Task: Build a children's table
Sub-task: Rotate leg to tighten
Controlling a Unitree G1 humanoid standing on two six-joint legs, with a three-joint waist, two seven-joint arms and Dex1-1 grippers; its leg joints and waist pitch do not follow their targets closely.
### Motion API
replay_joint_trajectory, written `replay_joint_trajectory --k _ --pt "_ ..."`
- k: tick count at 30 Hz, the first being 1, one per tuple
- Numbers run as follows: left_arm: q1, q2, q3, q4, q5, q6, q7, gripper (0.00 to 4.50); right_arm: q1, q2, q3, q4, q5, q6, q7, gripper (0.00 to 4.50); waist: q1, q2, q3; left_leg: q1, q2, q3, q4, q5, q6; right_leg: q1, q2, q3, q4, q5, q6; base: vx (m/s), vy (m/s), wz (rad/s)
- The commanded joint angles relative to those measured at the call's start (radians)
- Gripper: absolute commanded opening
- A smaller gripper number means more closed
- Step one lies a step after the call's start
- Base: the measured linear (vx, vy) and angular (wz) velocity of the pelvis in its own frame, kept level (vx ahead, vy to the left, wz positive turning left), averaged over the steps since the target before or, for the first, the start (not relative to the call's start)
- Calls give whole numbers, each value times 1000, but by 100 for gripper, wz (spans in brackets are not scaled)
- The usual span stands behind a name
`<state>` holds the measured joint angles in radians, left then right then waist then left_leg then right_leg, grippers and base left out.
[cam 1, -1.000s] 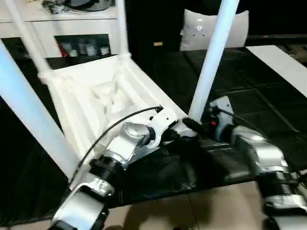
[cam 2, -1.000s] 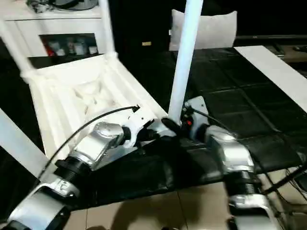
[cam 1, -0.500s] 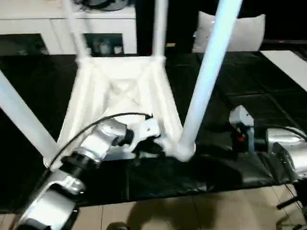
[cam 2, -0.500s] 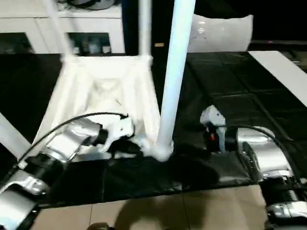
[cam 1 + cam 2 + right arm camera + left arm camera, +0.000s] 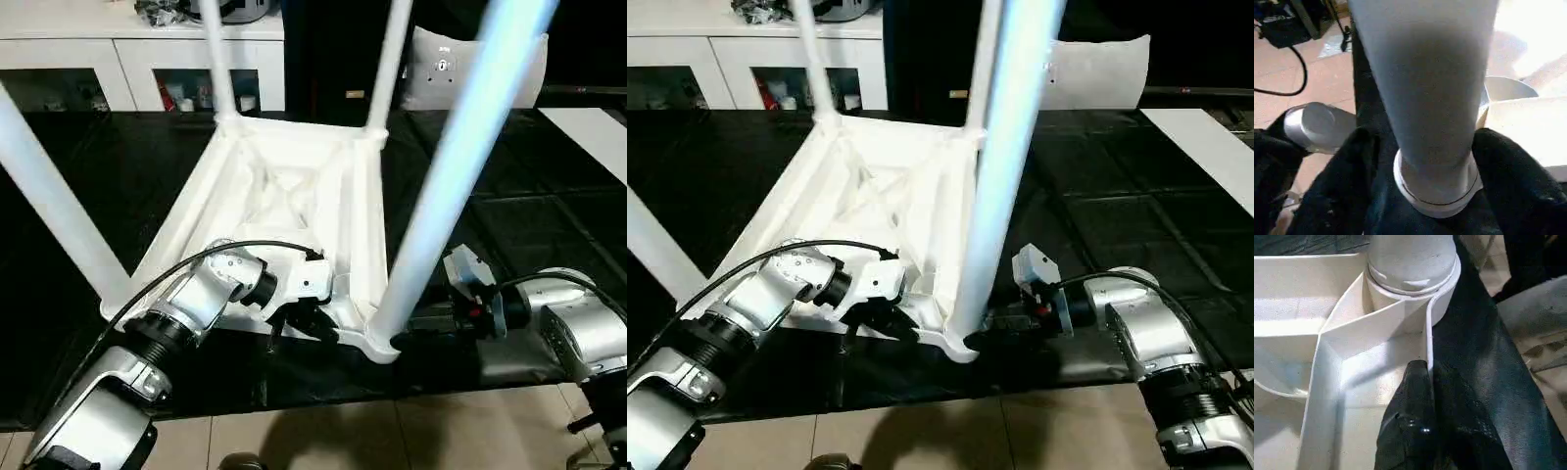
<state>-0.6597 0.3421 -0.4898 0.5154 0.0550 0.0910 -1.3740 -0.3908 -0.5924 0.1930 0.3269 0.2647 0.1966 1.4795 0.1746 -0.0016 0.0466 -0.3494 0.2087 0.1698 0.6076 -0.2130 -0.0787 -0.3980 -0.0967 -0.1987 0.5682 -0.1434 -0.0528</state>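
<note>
The children's table lies upside down on the black work table, its ribbed white tabletop (image 5: 284, 196) facing up. Legs stand in its corner sockets: the near right leg (image 5: 441, 196), the near left (image 5: 49, 206) and two at the back (image 5: 217, 59). My left gripper (image 5: 306, 321) is shut on the tabletop's thin front rim beside the near right socket, with its fingers (image 5: 1415, 396) pinching that wall. My right gripper (image 5: 1425, 137) is open at the base of the near right leg. One finger (image 5: 1356, 161) stands on each side of the leg, with a gap showing.
The work table's black cover (image 5: 98, 157) ends just in front of the grippers, above a tan floor (image 5: 392, 431). A white cabinet (image 5: 147, 59) runs along the back. A white cushion-like piece (image 5: 441, 73) stands behind the table and a white board (image 5: 588, 127) lies far right.
The view has shifted. My right gripper, apart to the right half a second ago, has come back to the near right leg's base. My left gripper keeps its hold on the rim.
</note>
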Motion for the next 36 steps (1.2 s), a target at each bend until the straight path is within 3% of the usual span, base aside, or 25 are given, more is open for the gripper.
replay_joint_trajectory --k 1,9,11,14,16,17,18,19,20,21,22,23,24,25,26,27,28,29,30,31,32,33,34,35,36 --pt "-13 -5 -32 -20 13 -20 -25 0 -9 2 14 1 10 12 22 283 -6 -11 -76 2 40 -7 -65 -105 74 65 -79 73 -73 -375 -33 0 0 0" --pt "-5 -14 -10 -23 -6 19 -10 0 10 23 0 -29 44 47 5 229 -6 -11 -77 1 40 -7 -64 -95 74 65 -78 74 -70 -362 -36 0 0 0" --pt "8 -32 18 -38 -26 83 24 0 38 50 -20 -71 67 86 -49 208 -6 -11 -75 2 42 -7 -66 -98 69 65 -80 75 -73 -369 -34 0 0 0" --pt "19 -64 43 -39 -23 162 107 0 43 96 -37 -66 34 131 -189 196 -15 -10 -71 3 37 -6 -67 -118 57 62 -78 69 -82 -415 -20 0 0 0" --pt "19 -92 57 -27 -17 203 166 0 30 136 -47 -43 2 162 -298 194 -27 -12 -62 14 23 -4 -62 -171 35 57 -77 54 -109 -539 28 0 0 0" --pt "18 -102 63 -21 -18 213 183 0 23 151 -51 -32 -10 174 -338 193 -33 -10 -60 14 19 -3 -60 -181 31 57 -74 49 -113 -559 42 0 0 0" --pt "15 -118 71 -12 -19 230 208 0 13 174 -58 -16 -25 193 -397 192 -47 -9 -53 23 15 -3 -56 -220 23 51 -69 32 -132 -614 75 0 0 0" --pt "10 -142 86 3 -22 254 248 0 0 206 -71 3 -42 224 -475 191 -57 -8 -51 28 15 -7 -53 -251 21 52 -68 17 -142 -638 93 0 0 0" --pt "0 -170 103 23 -26 277 294 0 -16 241 -90 27 -55 250 -557 191 -81 1 -53 32 26 -15 -52 -301 14 62 -65 -5 -155 -645 119 0 0 0" --pt "-6 -188 115 32 -27 294 323 0 -24 262 -101 38 -60 269 -607 190 -93 5 -54 33 36 -20 -54 -328 14 67 -63 -12 -158 -632 122 0 0 0" --pt "-7 -190 117 34 -27 295 327 0 -25 264 -103 39 -60 270 -613 190 -117 12 -59 9 77 -43 -80 -399 17 104 -67 -8 -123 -559 117 0 0 0" --pt "-28 -235 149 66 -31 315 407 0 -47 318 -132 68 -69 288 -736 190 -107 34 -59 -17 164 -89 -153 -536 16 136 -71 70 40 -365 64 0 0 0" --pt "-41 -264 168 86 -36 320 453 0 -61 352 -150 91 -78 290 -814 190 -128 11 -45 27 143 -67 -162 -600 -13 78 -74 116 35 -228 -9 0 0 0" --pt "-41 -264 168 86 -36 320 453 0 -61 352 -150 91 -78 290 -814 190 -131 -15 -40 36 74 -40 -119 -592 -26 63 -71 107 -44 -409 8 0 0 0" --pt "-65 -312 199 123 -39 315 536 0 -86 419 -197 138 -77 292 -948 190 -115 -48 -36 111 -64 25 45 -341 -3 -43 -78 43 -181 -921 135 0 0 0" --pt "-73 -328 207 137 -36 311 559 0 -93 443 -212 152 -74 283 -981 190 -127 -42 -41 47 -51 15 37 -241 40 32 -112 27 -175 -1002 175 0 0 0" --pt "-73 -328 207 137 -36 311 559 0 -93 443 -212 152 -74 283 -981 190 -127 -32 -56 -1 -35 0 6 -217 40 80 -108 22 -150 -914 205 30 10 -38" --pt "-78 -344 213 148 -34 301 583 0 -95 462 -216 160 -77 265 -1001 224 -137 3 -58 2 11 -29 -17 -249 31 80 -92 -13 -160 -782 209 62 49 -25" --pt "-82 -358 203 160 -12 278 600 0 -100 498 -226 170 -87 247 -1053 259 -141 23 -74 -10 70 -62 -58 -285 32 103 -91 20 -104 -546 132 62 49 -25" --pt "-82 -360 200 163 -7 272 603 0 -101 505 -227 171 -90 244 -1063 259 -143 26 -73 -14 87 -69 -73 -304 36 102 -88 36 -82 -449 94 0 0 0" --pt "-81 -359 191 165 4 254 603 0 -100 516 -229 168 -93 243 -1078 271 -147 16 -63 0 79 -63 -82 -345 26 83 -88 48 -86 -394 42 0 0 0" --pt "-81 -359 187 168 10 244 605 0 -100 523 -232 166 -94 244 -1089 271 -148 9 -59 9 57 -52 -72 -353 17 74 -89 45 -103 -437 31 0 0 0" --pt "-73 -342 173 166 20 219 583 0 -86 514 -225 145 -102 236 -1083 281 -137 1 -59 31 1 -24 -47 -286 16 61 -90 29 -133 -554 33 0 0 0" --pt "-70 -330 169 167 26 212 577 0 -78 505 -222 131 -103 224 -1070 301 -135 0 -60 24 1 -23 -51 -258 27 66 -90 32 -130 -549 33 0 0 0" --pt "-69 -319 167 174 33 201 574 0 -70 495 -223 117 -101 211 -1056 301 -129 6 -63 13 15 -28 -60 -215 41 72 -87 36 -122 -507 27 0 0 0"
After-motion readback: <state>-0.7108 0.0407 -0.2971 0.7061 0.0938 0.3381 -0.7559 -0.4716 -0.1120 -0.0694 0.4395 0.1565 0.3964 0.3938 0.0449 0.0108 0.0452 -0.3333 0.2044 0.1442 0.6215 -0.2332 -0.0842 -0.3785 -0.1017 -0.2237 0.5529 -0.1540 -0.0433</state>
